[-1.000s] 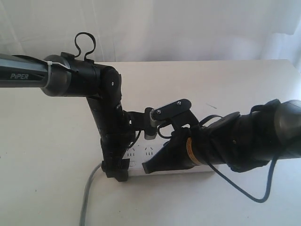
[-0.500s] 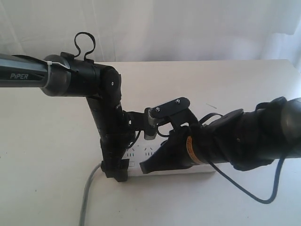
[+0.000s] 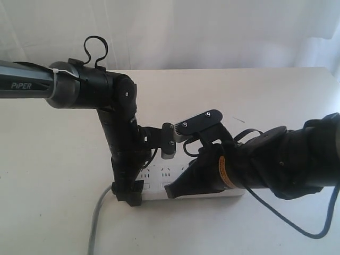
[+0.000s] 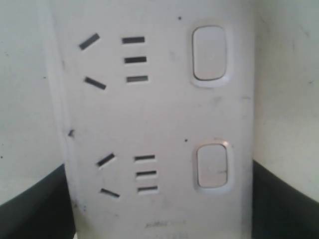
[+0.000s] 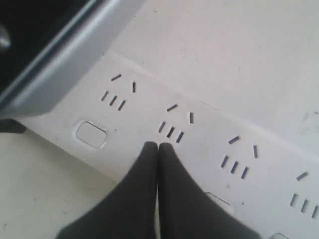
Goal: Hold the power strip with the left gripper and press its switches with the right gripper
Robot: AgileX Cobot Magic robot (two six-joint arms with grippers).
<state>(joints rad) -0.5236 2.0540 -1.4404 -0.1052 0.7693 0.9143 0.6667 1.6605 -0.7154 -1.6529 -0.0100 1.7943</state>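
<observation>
While the left gripper stands nearly upright over the cord end of the power strip, we see its jaws set astride the strip's width and closed on it. In the left wrist view the two black fingers lie against the strip's long edges, one on each side, with the white face filling the space between them. That view also shows two socket sets and two of the switches, each a rounded white button beside its sockets. We find the strip lying flat on the white worktop, lengthwise across the exterior view and towards the near side, its grey cord leaving the left end and curving off over the worktop. From the right, the right gripper, on an arm wrapped in black fabric with an orange band, reaches low across the strip and hides much of its length in the exterior view. Its jaws are shut and empty, the two fingers pressed together into one point. In the right wrist view that point lies over the strip's face just beside the second visible socket set, on the switch side. One switch shows clear next to it, but we cannot tell whether the tip is touching a switch, since the fingers cover that spot.
</observation>
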